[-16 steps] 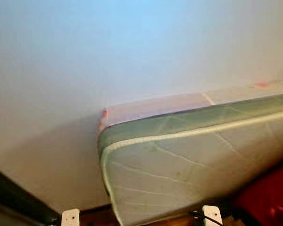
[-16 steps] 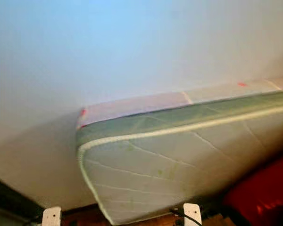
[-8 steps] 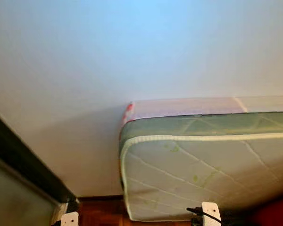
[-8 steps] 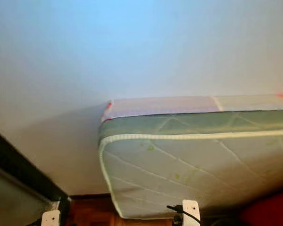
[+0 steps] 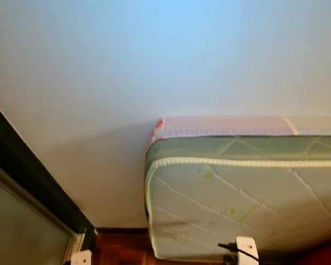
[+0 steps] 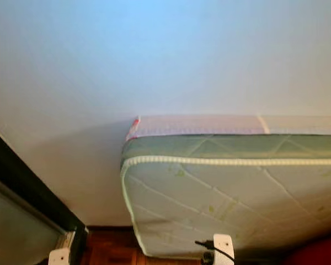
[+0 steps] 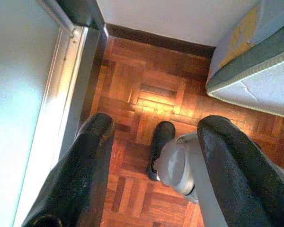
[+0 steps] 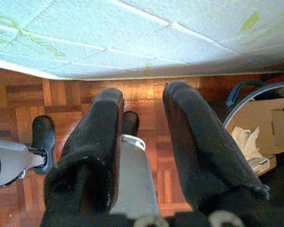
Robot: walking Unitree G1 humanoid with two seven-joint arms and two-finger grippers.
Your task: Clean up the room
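Note:
A pale green quilted mattress [image 5: 248, 193] stands on its edge against the white wall [image 5: 154, 61], a pink sheet along its top. My left gripper [image 7: 158, 125] hangs open over the parquet floor [image 7: 146, 90] with nothing between its fingers. My right gripper [image 8: 144, 94] also hangs open and holds nothing, just in front of the mattress [image 8: 132, 38]. My own grey legs and black shoes [image 7: 160, 142] stand on the floor below both grippers.
A dark door frame [image 5: 27, 176] with a glass pane runs down the left; its metal track [image 7: 68, 80] lies beside my left foot. At the right, a cardboard box [image 8: 255, 132] with crumpled paper and a dark hoop [image 8: 248, 94] sit on the floor.
The camera has turned left: the mattress corner sits further right in the picture and more of the dark door frame has come into view. Nothing itself has moved.

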